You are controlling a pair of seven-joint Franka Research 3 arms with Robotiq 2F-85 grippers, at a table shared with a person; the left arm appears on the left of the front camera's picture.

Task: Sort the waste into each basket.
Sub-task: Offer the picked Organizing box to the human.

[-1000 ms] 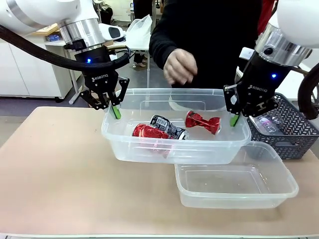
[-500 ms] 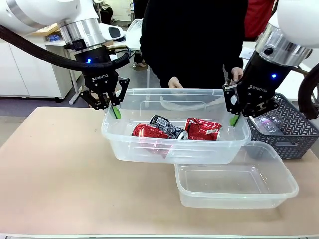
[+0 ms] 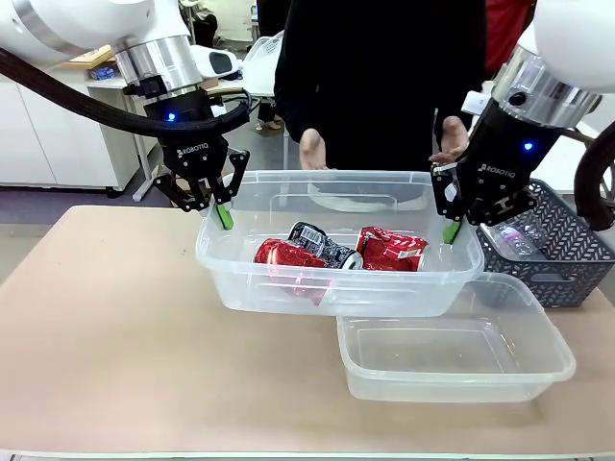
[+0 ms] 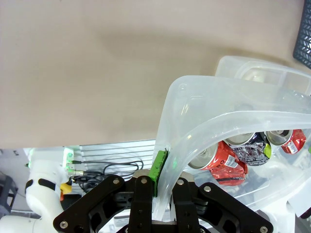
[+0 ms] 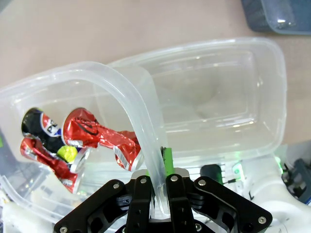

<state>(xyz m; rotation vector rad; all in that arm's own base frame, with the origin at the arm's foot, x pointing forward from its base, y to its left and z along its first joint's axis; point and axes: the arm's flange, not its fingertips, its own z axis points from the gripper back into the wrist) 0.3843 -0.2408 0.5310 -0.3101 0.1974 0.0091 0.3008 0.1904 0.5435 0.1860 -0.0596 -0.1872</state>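
Note:
A see-through basket (image 3: 336,290) hangs just above the table, held at both ends. My left gripper (image 3: 223,213) is shut on its left rim (image 4: 194,126), and my right gripper (image 3: 450,230) is shut on its right rim (image 5: 121,82). Inside lie three crushed cans: a red one (image 3: 286,257), a black-and-white one (image 3: 322,242) and another red one (image 3: 392,248). The left wrist view shows the cans (image 4: 218,158) past the rim. A second see-through basket (image 3: 452,379) stands empty on the table at the front right, partly under the held one.
A dark grey lattice basket (image 3: 567,252) stands at the right edge with a clear plastic bottle (image 3: 519,240) in it. The person stands at the far side with one hand (image 3: 312,149) and the other hand (image 3: 450,139) just behind the held basket. Bare tabletop (image 3: 106,327) spreads to the left.
The crushed red can that was in mid-air has landed in the held basket. The person's hand has drawn back; both hands now hang apart behind the far rim. The arms have not moved.

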